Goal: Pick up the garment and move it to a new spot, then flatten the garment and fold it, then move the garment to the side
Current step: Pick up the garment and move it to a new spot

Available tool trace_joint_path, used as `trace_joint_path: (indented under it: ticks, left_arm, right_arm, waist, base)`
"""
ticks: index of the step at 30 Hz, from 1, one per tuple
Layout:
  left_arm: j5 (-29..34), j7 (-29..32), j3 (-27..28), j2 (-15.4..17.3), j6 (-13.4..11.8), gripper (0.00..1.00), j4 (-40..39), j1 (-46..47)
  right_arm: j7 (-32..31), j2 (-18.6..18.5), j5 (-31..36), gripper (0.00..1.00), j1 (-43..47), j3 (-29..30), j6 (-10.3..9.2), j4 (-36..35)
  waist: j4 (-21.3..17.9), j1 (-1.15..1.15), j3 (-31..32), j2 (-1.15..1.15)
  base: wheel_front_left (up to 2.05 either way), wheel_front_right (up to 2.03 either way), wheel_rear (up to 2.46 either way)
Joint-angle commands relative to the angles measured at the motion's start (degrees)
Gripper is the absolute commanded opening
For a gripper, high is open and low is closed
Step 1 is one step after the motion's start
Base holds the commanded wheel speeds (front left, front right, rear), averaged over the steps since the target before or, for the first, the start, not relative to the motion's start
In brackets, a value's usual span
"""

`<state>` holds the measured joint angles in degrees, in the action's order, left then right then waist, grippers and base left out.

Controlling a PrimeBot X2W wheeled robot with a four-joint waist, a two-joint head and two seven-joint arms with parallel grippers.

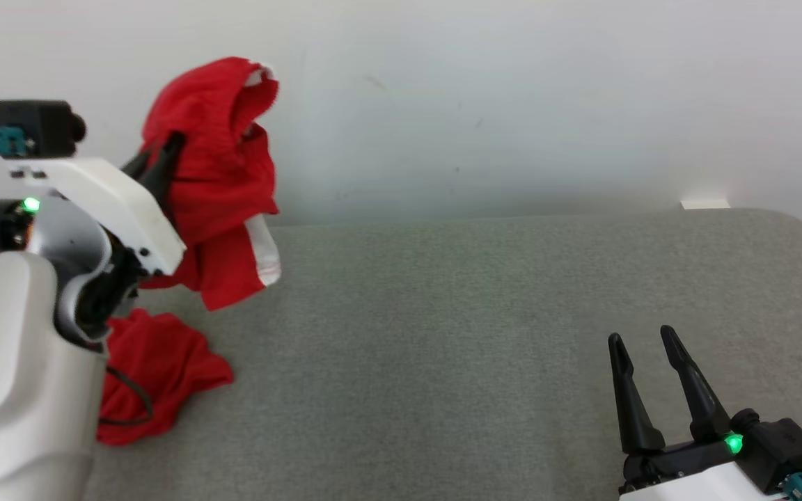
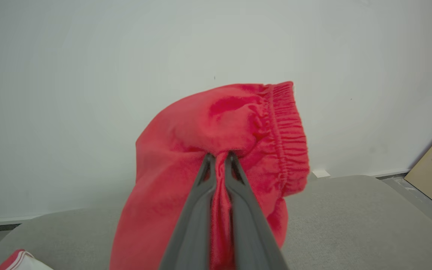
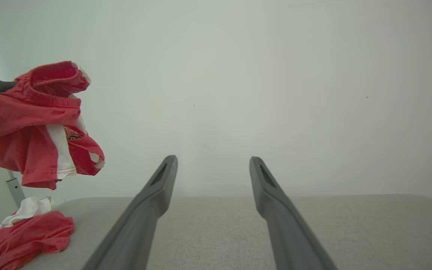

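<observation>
Two garments: hanging garment [image 1: 220, 174] in left end effector [image 2: 219, 155], crumpled garment [image 1: 157, 369] below.

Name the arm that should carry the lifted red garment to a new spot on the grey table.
Left. The left gripper is shut on the red garment, holding it above the table. The right gripper is open and holds nothing, far across the table from it.
</observation>
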<state>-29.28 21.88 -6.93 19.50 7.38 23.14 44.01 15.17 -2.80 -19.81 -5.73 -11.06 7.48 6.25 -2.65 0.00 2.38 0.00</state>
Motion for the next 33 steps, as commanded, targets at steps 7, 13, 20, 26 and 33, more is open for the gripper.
trace_joint_path:
  ticks: [7,13,20,26,33]
  left_arm:
    - [-2.77,1.81,-3.00,-5.59,-1.47,0.00,-13.21,-11.59]
    - [-2.45,-2.32,-6.58,-11.71,-3.55,0.00,-14.42,-19.95]
    - [2.94,-13.95,-13.76,-15.11,-2.64,0.00,-0.93,-21.59]
    - [2.03,-23.18,-18.93,-16.27,-1.21,1.00,10.16,-18.60]
    - [2.45,-31.50,-21.47,-16.48,-2.00,1.00,12.06,-16.01]
  right_arm:
    - [-0.03,-0.18,1.28,1.00,-0.24,1.28,0.02,0.04]
    - [-0.02,-0.19,1.43,1.00,-1.32,1.22,0.02,0.28]
    - [-0.03,-0.17,0.23,1.00,-2.59,-0.66,0.02,0.29]
    - [-0.03,-0.17,0.71,1.00,-2.79,-1.33,0.02,1.01]
    - [-0.03,-0.19,1.84,1.00,-1.20,-1.28,0.02,1.47]
  waist:
    - [-7.64,0.00,-1.17,0.00]
    - [-12.41,0.00,-3.47,0.00]
    - [-15.93,0.00,-6.31,0.00]
    - [-15.80,0.00,-5.95,0.00]
    - [-12.29,0.00,-3.85,0.00]
  base:
    - [0.00,0.00,0.00]
    - [0.00,0.00,0.00]
    - [0.00,0.00,0.00]
    - [0.00,0.00,0.00]
    - [0.00,0.00,0.00]
